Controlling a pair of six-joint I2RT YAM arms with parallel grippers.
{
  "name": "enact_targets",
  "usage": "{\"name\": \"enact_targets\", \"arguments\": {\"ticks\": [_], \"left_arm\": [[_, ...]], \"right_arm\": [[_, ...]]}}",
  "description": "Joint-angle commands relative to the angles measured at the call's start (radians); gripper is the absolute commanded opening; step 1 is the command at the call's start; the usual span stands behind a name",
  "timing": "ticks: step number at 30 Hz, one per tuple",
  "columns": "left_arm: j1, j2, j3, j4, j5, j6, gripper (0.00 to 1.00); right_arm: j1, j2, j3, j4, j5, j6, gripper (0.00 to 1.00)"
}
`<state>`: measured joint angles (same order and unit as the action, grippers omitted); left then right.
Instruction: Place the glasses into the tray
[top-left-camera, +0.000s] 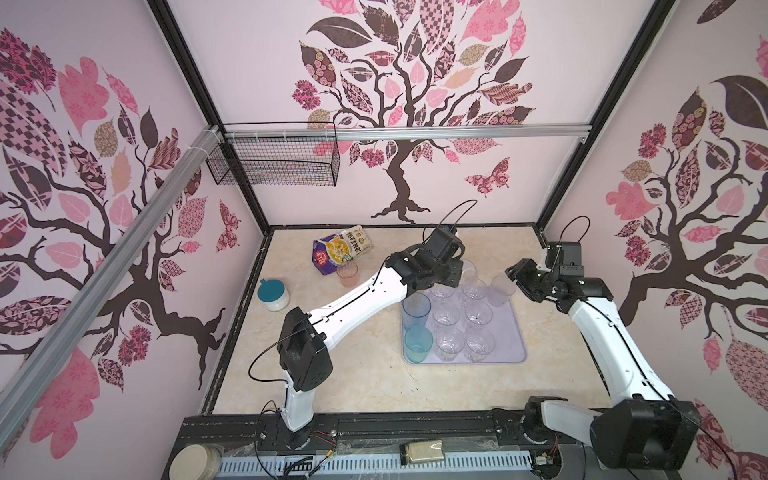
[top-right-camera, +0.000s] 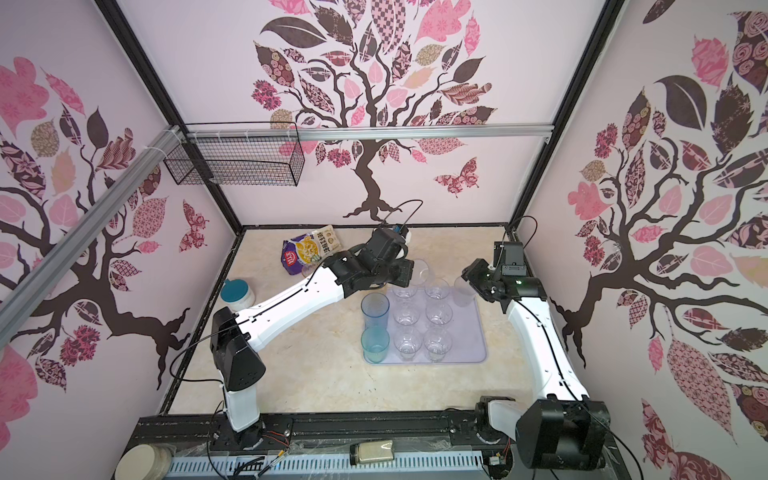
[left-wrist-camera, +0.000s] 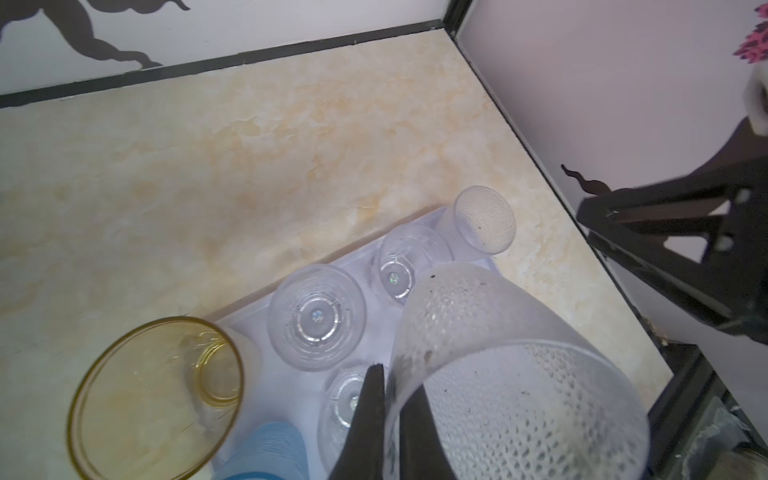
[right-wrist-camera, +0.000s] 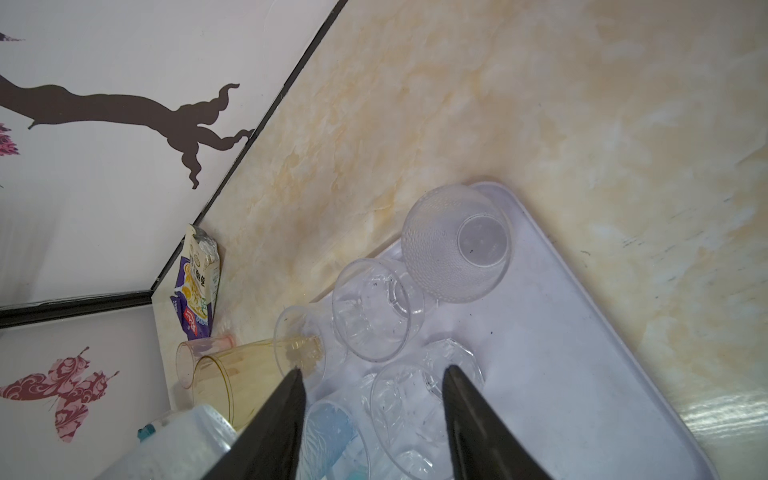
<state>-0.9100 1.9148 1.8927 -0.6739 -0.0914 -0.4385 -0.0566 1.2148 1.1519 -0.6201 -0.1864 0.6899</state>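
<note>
The lavender tray (top-left-camera: 511, 332) holds a tall blue glass (top-left-camera: 415, 309), a teal one (top-left-camera: 417, 343) and several clear ribbed glasses (top-left-camera: 446, 316). My left gripper (left-wrist-camera: 392, 378) is shut on the rim of a clear dimpled glass (left-wrist-camera: 519, 374), one finger inside and one outside, over the tray's far edge (top-left-camera: 467, 270). A tall amber glass (left-wrist-camera: 158, 395) stands beside it. My right gripper (right-wrist-camera: 374, 370) hangs open above the tray, empty, just off a second dimpled glass (right-wrist-camera: 457, 245) in the far right corner (top-left-camera: 500, 289). A small pink glass (top-left-camera: 347, 274) stands on the table outside the tray.
A white jar with a teal lid (top-left-camera: 272, 295) stands at the left of the table. A snack bag (top-left-camera: 340, 249) lies near the back wall beside the pink glass. A wire basket (top-left-camera: 274, 160) hangs on the back wall. Walls close in on three sides.
</note>
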Motion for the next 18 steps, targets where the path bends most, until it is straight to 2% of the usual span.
{"name": "enact_targets", "arguments": {"ticks": [1,4,8,12,16,18], "left_arm": [[-0.007,0.045,0.04,0.004,0.004,-0.026,0.0],[0.022,-0.004,-0.013,0.01,-0.063,0.007,0.01],[0.093,-0.067,-0.111,0.045,-0.028,0.006,0.0],[0.089,-0.075,-0.114,0.021,-0.052,0.056,0.0],[0.085,-0.074,-0.119,0.034,-0.034,0.025,0.0],[0.075,-0.075,-0.118,0.044,-0.027,0.014,0.0]], "right_arm": [[-0.001,0.024,0.109,-0.074,0.032,-0.035,0.57],[0.0,-0.009,0.087,-0.149,-0.037,-0.067,0.57],[0.035,-0.106,0.023,-0.163,-0.076,-0.095,0.57],[0.214,-0.068,0.159,-0.265,-0.031,-0.156,0.58],[0.284,-0.052,0.181,-0.223,-0.071,-0.076,0.56],[0.355,-0.038,0.191,-0.187,-0.032,-0.059,0.56]]}}
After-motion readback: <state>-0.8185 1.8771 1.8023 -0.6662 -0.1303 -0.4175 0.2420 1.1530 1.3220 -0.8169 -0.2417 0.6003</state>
